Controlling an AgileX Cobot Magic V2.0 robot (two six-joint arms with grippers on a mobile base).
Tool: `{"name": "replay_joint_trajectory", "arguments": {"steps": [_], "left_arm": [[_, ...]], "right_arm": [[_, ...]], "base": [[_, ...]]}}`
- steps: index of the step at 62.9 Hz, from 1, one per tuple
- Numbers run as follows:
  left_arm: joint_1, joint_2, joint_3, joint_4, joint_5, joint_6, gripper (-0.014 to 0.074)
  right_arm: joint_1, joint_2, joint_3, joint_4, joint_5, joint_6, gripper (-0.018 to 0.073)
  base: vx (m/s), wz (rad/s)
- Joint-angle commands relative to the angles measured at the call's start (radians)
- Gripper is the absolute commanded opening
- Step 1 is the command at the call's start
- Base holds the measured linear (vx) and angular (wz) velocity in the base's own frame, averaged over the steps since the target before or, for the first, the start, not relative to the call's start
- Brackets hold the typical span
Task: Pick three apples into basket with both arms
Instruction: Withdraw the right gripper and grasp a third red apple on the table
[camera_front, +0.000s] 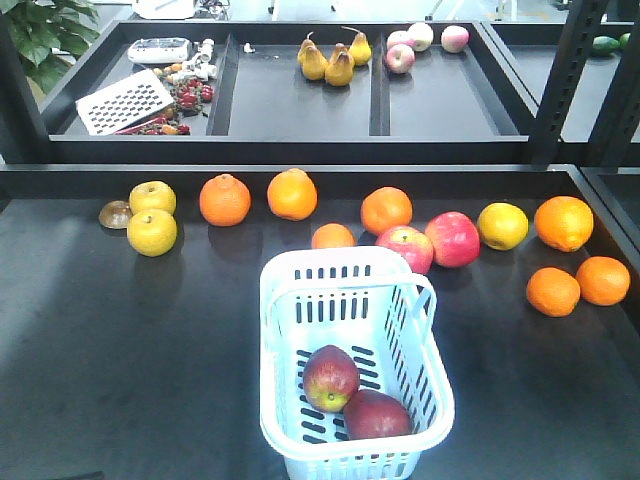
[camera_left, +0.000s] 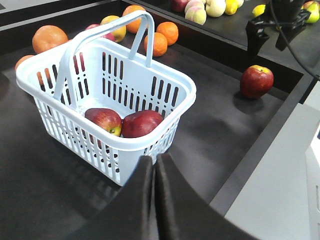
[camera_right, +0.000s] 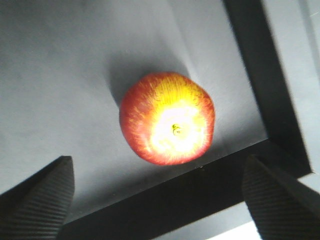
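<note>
The pale blue basket (camera_front: 285, 300) stands at the front middle of the black table and holds two dark red apples (camera_front: 330, 377) (camera_front: 376, 415), side by side. In the left wrist view the same basket (camera_left: 180, 90) and its two apples (camera_left: 103, 120) (camera_left: 141, 123) lie just beyond my left gripper (camera_left: 155, 160), which is shut and empty. A third apple (camera_left: 256, 81) rests on the table right of the basket, near the raised rim. My right gripper (camera_left: 267, 42) hangs above it. From the right wrist this apple (camera_right: 167, 117) shows stem-up, with the right gripper (camera_right: 157, 159) open and its fingers (camera_right: 42, 197) apart from the fruit.
Behind the basket runs a row of oranges (camera_front: 225, 199), pink-red apples (camera_front: 452, 238) and yellow fruits (camera_front: 152, 231). The upper shelf holds pears (camera_front: 328, 62) and peaches (camera_front: 420, 40). The table's raised black rim (camera_right: 280, 100) passes close by the third apple.
</note>
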Motion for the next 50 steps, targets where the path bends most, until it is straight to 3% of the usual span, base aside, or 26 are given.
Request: {"name": "replay_joint_trajectory", "arguments": {"steps": [1,50], "left_arm": [[-0.003,0.006,-0.026,-0.032,-0.036,-0.004,-0.0006],[-0.003,0.006,-0.026,-0.032,-0.036,-0.004,-0.0006]], "right_arm": [[-0.007,0.018,-0.023,-0.021,-0.022,-0.005,0.0623],[-0.007,0.261,-0.025,-0.088,-0.134,0.018,0.0600]], "base": [[0.00,0.00],[0.00,0.00]]}}
